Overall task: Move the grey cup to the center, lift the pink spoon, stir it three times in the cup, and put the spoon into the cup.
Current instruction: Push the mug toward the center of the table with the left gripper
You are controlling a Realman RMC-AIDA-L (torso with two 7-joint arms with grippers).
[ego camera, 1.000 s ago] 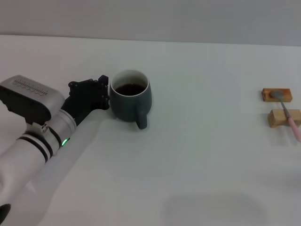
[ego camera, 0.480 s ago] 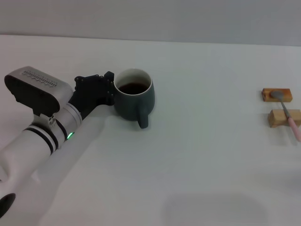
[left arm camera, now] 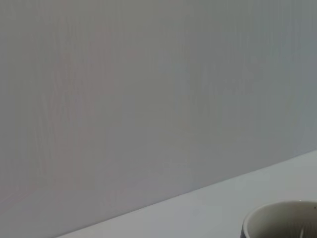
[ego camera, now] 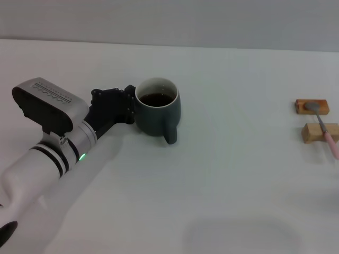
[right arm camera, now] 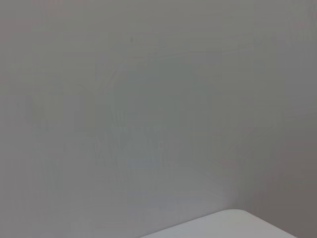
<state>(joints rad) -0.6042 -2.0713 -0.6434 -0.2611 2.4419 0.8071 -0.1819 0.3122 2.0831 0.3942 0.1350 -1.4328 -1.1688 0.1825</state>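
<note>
The grey cup (ego camera: 157, 117) stands on the white table (ego camera: 228, 180), left of the middle, with dark brown liquid inside and its handle pointing toward me. My left gripper (ego camera: 128, 103) presses against the cup's left side at rim height. The cup's pale rim also shows in the left wrist view (left arm camera: 277, 220). The pink spoon (ego camera: 324, 128) lies at the far right across two wooden blocks, bowl on the far one, pink handle toward me. My right gripper is out of view.
Two tan wooden blocks (ego camera: 312, 106) (ego camera: 319, 132) sit near the table's right edge under the spoon. My left arm (ego camera: 58, 153) reaches in from the lower left. A grey wall runs behind the table.
My left gripper and the grey cup have moved together to the right, toward the table's middle. The spoon and blocks have not moved.
</note>
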